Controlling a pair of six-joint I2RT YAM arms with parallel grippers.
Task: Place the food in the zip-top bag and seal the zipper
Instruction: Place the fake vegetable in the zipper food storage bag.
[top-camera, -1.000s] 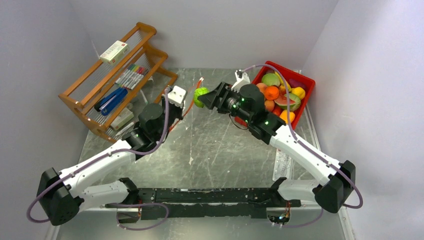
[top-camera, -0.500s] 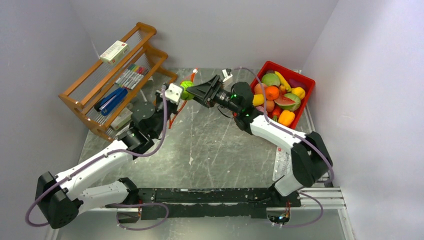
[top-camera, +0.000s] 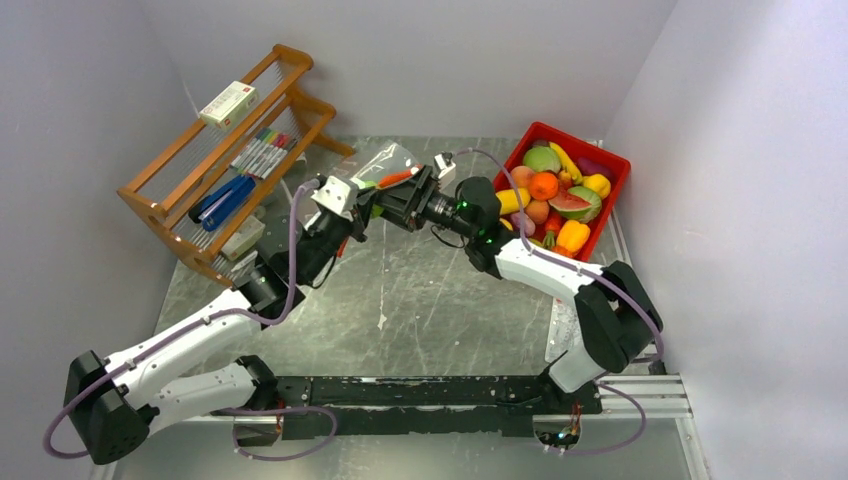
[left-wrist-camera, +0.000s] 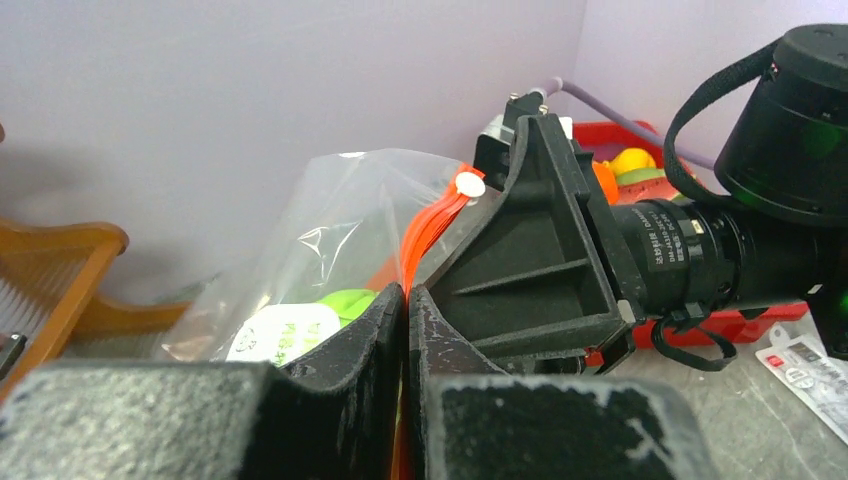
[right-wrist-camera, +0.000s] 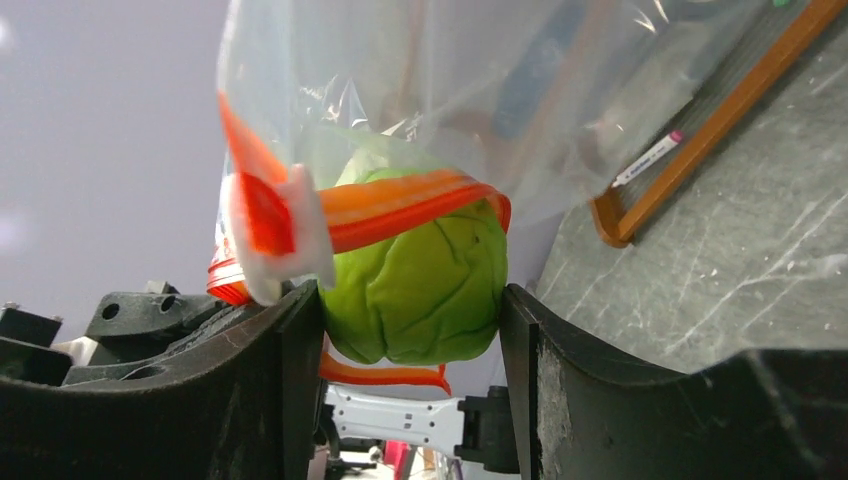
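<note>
The left fingers (left-wrist-camera: 405, 300) are clenching the mouth edge of the zip-top bag (left-wrist-camera: 330, 230), holding it up off the table (top-camera: 430, 290). The orange-red zipper (left-wrist-camera: 425, 225) is running down into the pinch. The right fingers (right-wrist-camera: 408, 300) are grasping a green cabbage (right-wrist-camera: 420, 285), one piece of the food, right at the bag's opening. Part of the cabbage is sitting behind clear plastic while the zipper strip is crossing its front, with the white slider tab (right-wrist-camera: 295, 225) just beside one finger.

The likely trouble is that strip: if the cabbage is pushed further with the zipper lying across it, it may be snagging on the lip rather than sliding in. The push could also drag the bag out of the left pinch. The bag is being held along one short stretch only, so its mouth may be folding shut around the right fingers. Letting go too early would risk the cabbage rolling out onto the table.

The rest of the food (top-camera: 560, 200) is waiting in the red bin (top-camera: 612, 205) at the far right. A wooden rack (top-camera: 160, 215) with markers (top-camera: 262, 150) is standing at the far left, near the raised bag. The two wrists are crowding each other over the middle of the table — little room for either to turn.
</note>
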